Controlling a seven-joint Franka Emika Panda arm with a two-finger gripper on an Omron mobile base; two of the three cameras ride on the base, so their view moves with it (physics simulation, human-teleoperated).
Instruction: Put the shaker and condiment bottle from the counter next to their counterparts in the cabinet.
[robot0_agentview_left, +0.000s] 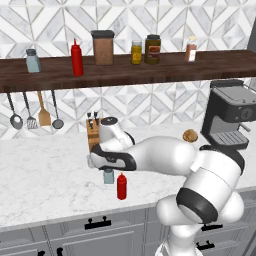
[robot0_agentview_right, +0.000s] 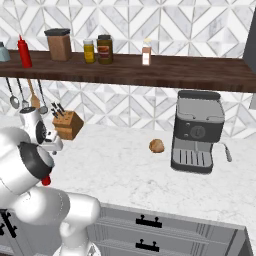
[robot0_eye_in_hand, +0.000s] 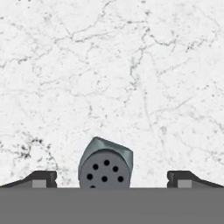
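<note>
— Where, the small pale blue-grey translucent shaker with the dark grey cap (robot0_agentview_left: 108, 176)?
— Upright on the broad white marble counter (robot0_agentview_left: 45, 175), near its front edge, directly under the white arm's hand. Seen from above in the hand view as a perforated grey cap (robot0_eye_in_hand: 105, 168), between the two dark finger tips.
— And the gripper (robot0_eye_in_hand: 111, 179)?
— Spread wide, one tip on each side of the cap, clear marble showing between tips and cap. Gripping nothing.
— The small red squeeze bottle with the pointed nozzle (robot0_agentview_left: 121, 186)?
— Just beside the shaker, slightly nearer the counter's edge, upright, apart from it.
— Up on the long dark brown wooden shelf board (robot0_agentview_left: 150, 70)?
— A matching blue-grey shaker (robot0_agentview_left: 33, 60) at the far left, then a matching red squeeze bottle (robot0_agentview_left: 76, 58), well apart from each other. Further along, a brown canister with a dark lid (robot0_agentview_left: 103, 47), a yellow jar (robot0_agentview_left: 136, 52), a dark jar (robot0_agentview_left: 152, 49), a white-capped spice jar (robot0_agentview_left: 191, 49).
— Elsewhere on the counter?
— A light wooden knife block (robot0_agentview_right: 67, 123) behind the arm, a small brown roundish item (robot0_agentview_right: 157, 145), a dark espresso machine (robot0_agentview_right: 197, 131) on the right.
</note>
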